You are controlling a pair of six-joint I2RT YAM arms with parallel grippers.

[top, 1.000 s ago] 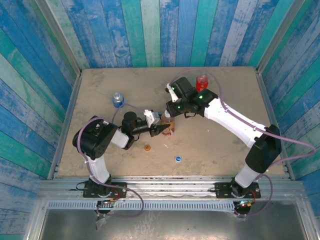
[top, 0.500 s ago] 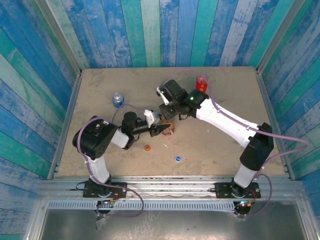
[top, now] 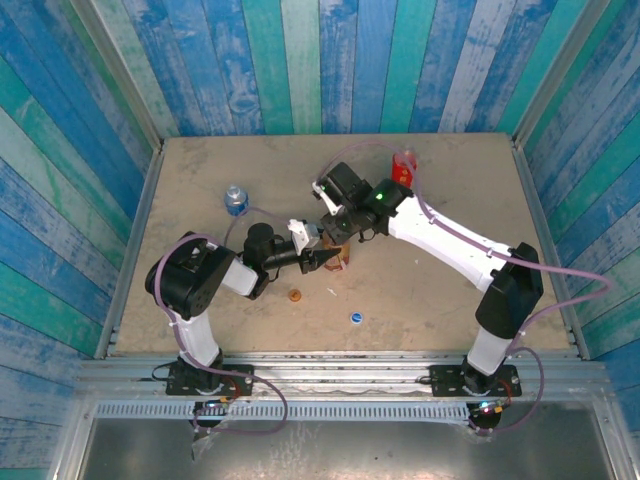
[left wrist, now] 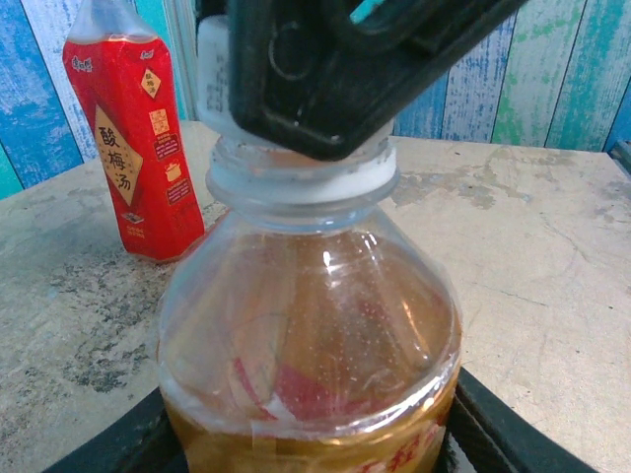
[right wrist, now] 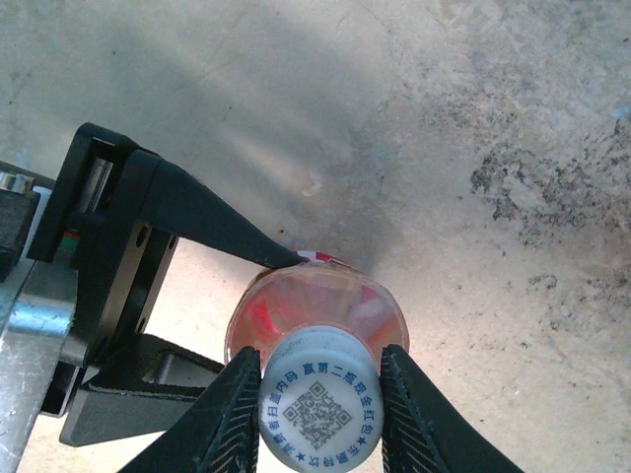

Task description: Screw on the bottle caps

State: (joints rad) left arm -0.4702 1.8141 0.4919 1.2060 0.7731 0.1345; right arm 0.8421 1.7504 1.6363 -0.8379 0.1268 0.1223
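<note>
White cap (right wrist: 322, 402), printed with a square code, is seated on the neck of the tea bottle (left wrist: 311, 325), and it is pinched on both sides by the right gripper (right wrist: 320, 394), whose jaws are drawn in narrow and clenched on the cap from above. Lower down, the tea bottle's body is clamped between the jaws of the left gripper (top: 328, 260), and the bottle is held upright on the table (top: 440, 300). Just in front of the tea bottle, the orange cap (top: 294, 295) and blue cap (top: 356, 318) are left loose. Behind it to the right the red bottle (top: 403, 165) is stood; the clear bottle (top: 235, 199) is stood off to its left.
</note>
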